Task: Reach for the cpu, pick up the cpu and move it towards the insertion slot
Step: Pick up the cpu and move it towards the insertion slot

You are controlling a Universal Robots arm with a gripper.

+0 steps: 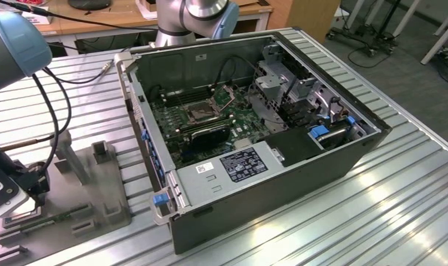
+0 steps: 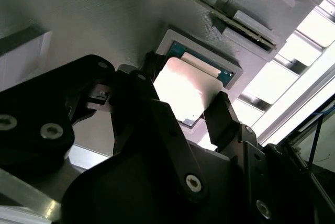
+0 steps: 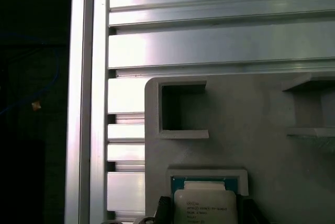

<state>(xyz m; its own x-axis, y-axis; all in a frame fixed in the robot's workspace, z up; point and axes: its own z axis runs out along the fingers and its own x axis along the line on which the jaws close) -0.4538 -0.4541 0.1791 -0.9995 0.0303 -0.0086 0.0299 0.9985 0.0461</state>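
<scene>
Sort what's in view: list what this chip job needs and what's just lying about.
Needed:
chip, in the grey holder's recess
gripper, down at the chip
socket, inside the open computer case

Lying about:
memory stick, in the same holder
slatted table

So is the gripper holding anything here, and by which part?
Cannot be told. The gripper straddles the chip, which lies in the grey holder's recess; whether it is clamped on the chip's sides is unclear.

Silver arm [image 1: 191, 14], pale-blue joint caps [image 1: 9, 50], black cables [image 1: 55, 111], black screw-studded end effector [image 2: 186, 85]
</scene>
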